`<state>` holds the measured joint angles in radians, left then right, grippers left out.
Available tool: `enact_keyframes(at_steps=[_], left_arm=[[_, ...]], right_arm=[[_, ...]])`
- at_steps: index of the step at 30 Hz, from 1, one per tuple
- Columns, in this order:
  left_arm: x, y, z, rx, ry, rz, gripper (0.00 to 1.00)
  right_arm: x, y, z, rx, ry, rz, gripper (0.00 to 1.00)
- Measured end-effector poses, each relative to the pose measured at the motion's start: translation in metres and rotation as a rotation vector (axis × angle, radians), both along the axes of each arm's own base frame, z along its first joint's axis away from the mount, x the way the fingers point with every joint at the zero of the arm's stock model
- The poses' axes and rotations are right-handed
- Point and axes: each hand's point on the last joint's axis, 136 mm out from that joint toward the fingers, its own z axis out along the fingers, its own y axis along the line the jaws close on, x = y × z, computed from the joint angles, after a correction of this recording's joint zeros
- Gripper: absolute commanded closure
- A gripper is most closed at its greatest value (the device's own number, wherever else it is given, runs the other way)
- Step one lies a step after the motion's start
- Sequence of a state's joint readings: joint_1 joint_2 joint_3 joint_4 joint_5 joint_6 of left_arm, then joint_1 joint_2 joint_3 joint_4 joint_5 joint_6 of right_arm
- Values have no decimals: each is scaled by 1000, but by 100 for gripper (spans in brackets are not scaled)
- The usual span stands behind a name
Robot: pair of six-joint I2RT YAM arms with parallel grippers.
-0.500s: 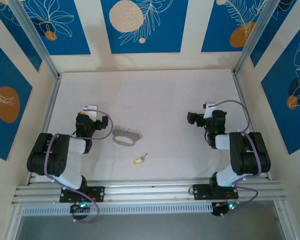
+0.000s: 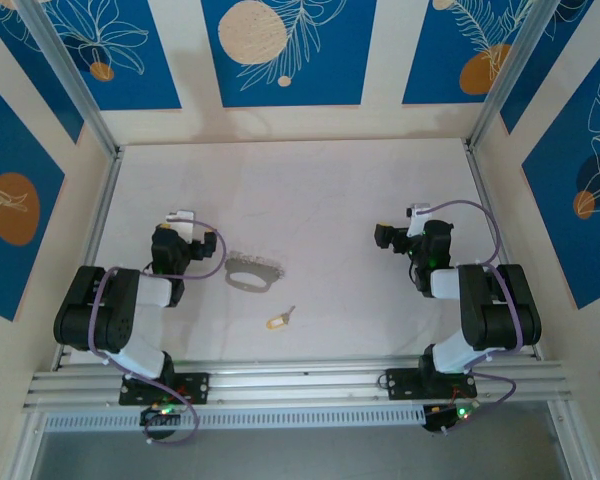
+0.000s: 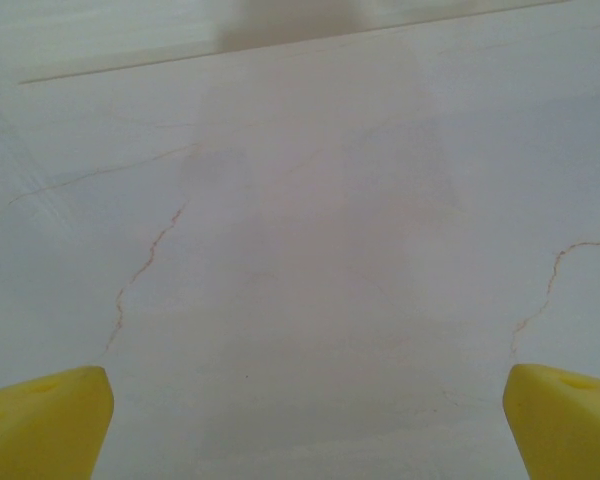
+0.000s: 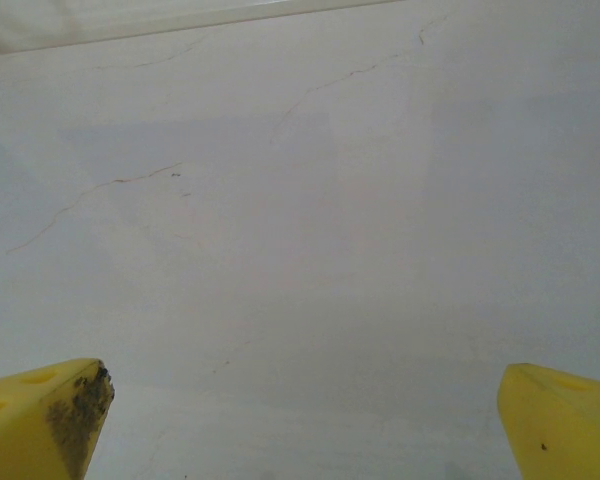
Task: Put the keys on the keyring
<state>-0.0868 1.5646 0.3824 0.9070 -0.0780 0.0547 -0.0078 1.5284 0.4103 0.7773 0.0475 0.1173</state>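
The left gripper [image 3: 305, 405] and right gripper [image 4: 305, 405] make 2, both spread wide, holding nothing. 1 grey keyring [image 2: 253, 273] lies near the left fingers [image 3: 40, 425], on their right. 1 tan-headed key [image 2: 279, 320] lies apart from it, well left of the right fingers [image 4: 565, 425].

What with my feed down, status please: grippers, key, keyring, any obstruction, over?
Left gripper open, right gripper open, both empty over table. Key loose, apart from keyring, not on it. Nothing blocking.
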Motion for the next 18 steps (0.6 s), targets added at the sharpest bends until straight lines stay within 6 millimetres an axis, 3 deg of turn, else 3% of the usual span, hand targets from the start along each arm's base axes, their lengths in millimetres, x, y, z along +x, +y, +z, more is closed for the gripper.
enact_keyframes(at_steps=[11, 14, 18], left_arm=[[-1, 0, -2, 1, 9, 0, 0], [-1, 0, -2, 1, 10, 0, 0], [-3, 0, -1, 3, 29, 0, 0]], right_arm=[[0, -1, 0, 7, 0, 4, 1], [0, -2, 1, 11, 0, 8, 5], [-4, -2, 5, 15, 26, 6, 1]])
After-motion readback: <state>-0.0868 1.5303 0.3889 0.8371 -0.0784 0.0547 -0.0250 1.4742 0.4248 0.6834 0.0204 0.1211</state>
